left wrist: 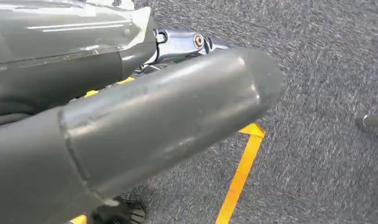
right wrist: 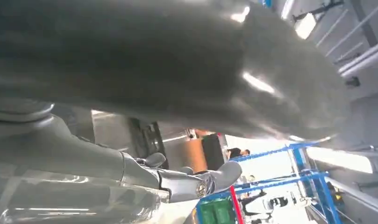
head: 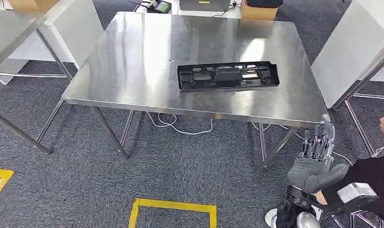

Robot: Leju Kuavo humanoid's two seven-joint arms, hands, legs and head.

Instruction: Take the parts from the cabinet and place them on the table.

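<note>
Nearest to me, grey carpet (head: pixel 190 175) covers the floor, marked with two pieces of yellow tape: a rectangular outline (head: pixel 173 209) directly ahead and a corner piece (head: pixel 0 180) at my far left. My right robot hand (head: pixel 318 159) is raised beside the near right corner of the table, fingers extended and slightly apart, holding nothing. A person's dark-clothed leg (head: pixel 375 175) sits just beside it at the frame edge. In the left wrist view, my left robot hand (left wrist: pixel 145 126) appears as a thick grey thumb over carpet and tape; I cannot tell whether it is open or closed.

Beyond, one stainless-steel tabletop (head: pixel 133 66) stands on metal legs, with white cables (head: pixel 180 126) trailing on the carpet beneath. One part (head: pixel 228 76), a long black plastic frame with cut-outs, lies flat on the tabletop, right of centre and closer to the near edge than the far one.

Farther off, white panels (head: pixel 356 47) flank the table on both sides, a second steel table (head: pixel 9 28) stands at left, and a cardboard box (head: pixel 258 10) rests past the far edge. I can read no writing anywhere.
</note>
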